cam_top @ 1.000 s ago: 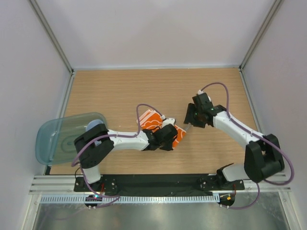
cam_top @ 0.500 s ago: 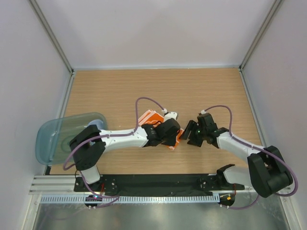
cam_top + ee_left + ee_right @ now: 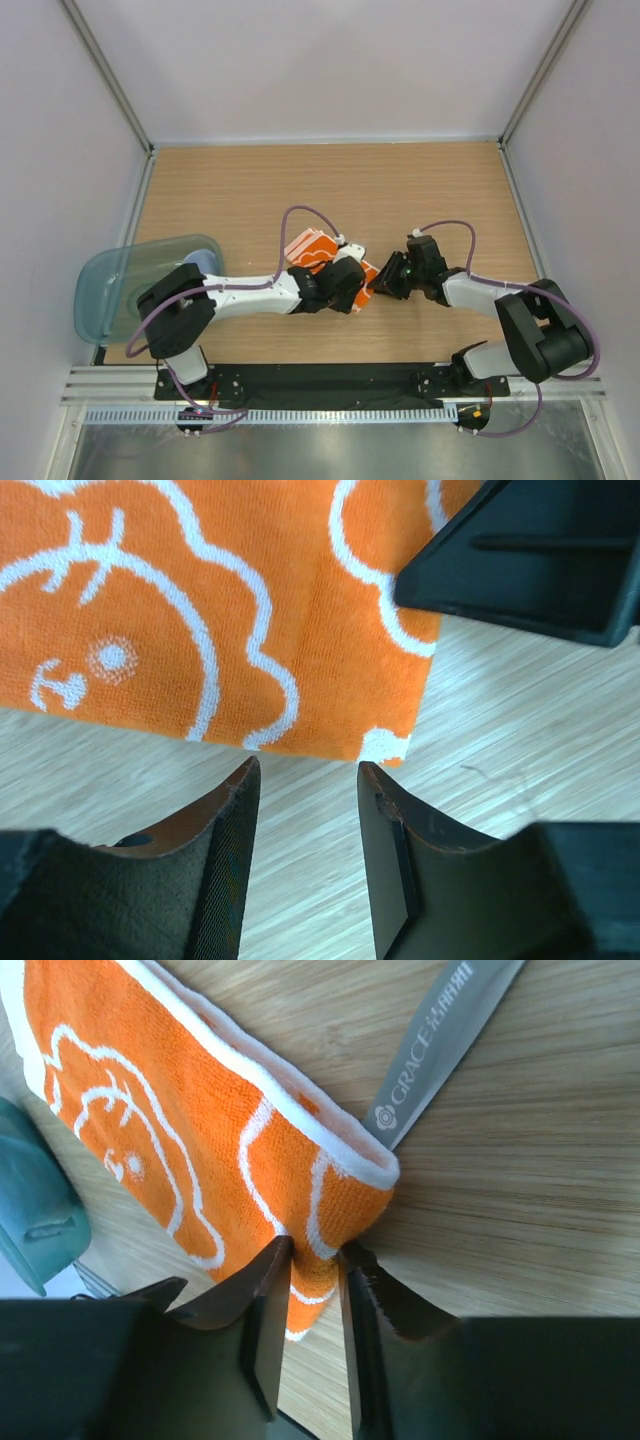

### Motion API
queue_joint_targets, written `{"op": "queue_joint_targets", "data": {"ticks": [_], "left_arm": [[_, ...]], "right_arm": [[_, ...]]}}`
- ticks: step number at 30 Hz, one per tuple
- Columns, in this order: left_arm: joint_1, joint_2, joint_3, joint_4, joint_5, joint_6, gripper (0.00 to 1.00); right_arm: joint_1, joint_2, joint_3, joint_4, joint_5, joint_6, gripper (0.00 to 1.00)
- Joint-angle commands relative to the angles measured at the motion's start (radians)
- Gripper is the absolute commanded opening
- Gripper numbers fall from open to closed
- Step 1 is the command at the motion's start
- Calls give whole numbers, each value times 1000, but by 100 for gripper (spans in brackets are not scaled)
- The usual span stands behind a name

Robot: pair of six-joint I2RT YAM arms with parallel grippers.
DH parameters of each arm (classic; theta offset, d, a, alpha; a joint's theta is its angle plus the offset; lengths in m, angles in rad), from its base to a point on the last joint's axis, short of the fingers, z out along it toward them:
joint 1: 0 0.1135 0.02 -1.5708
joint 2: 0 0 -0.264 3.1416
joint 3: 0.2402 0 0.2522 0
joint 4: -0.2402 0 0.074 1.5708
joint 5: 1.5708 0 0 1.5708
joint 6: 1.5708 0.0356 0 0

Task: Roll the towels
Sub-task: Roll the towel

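An orange towel point(image 3: 312, 250) with white swirls lies folded on the wooden table near the middle. In the left wrist view the towel point(image 3: 200, 600) has its near edge just ahead of my left gripper point(image 3: 305, 770), which stands open over bare wood with nothing between its jaws. My right gripper point(image 3: 315, 1250) is closing on the towel's point(image 3: 170, 1130) folded corner, next to a grey label point(image 3: 440, 1030). From above, the left gripper point(image 3: 352, 292) and the right gripper point(image 3: 380, 283) meet at the towel's right corner. A pale blue towel point(image 3: 200, 262) shows in the tray.
A translucent blue-green tray point(image 3: 120, 290) sits at the table's left edge, partly hanging over it. One finger of the right gripper point(image 3: 530, 560) crosses the top right of the left wrist view. White walls close in the table on three sides.
My left gripper has opened and let go of the orange towel. The right arm has swung in from the back right and is closing on the towel's corner.
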Motion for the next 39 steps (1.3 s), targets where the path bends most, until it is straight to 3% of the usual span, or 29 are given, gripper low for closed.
{"op": "queue_joint_targets", "data": {"ticks": [1, 6, 10, 15, 21, 36, 39], "left_arm": [[-5, -38, -29, 95, 3, 61, 46], [-26, -47, -55, 166, 40, 102, 48], [-52, -41, -58, 227, 46, 143, 58], [-58, 23, -41, 265, 81, 159, 61], [-95, 51, -38, 315, 83, 171, 61], [-113, 138, -32, 312, -138, 136, 58], [-113, 151, -29, 312, -147, 137, 52]], "right_arm": [[5, 16, -19, 17, 11, -6, 30], [3, -24, 17, -58, 15, -28, 24], [5, -72, 53, -145, 25, -41, 24], [5, -93, 128, -237, 17, -66, 24], [5, -87, 159, -281, 11, -81, 23], [5, -126, 203, -340, -40, -68, 22], [5, -130, 203, -342, -55, -64, 22]]}}
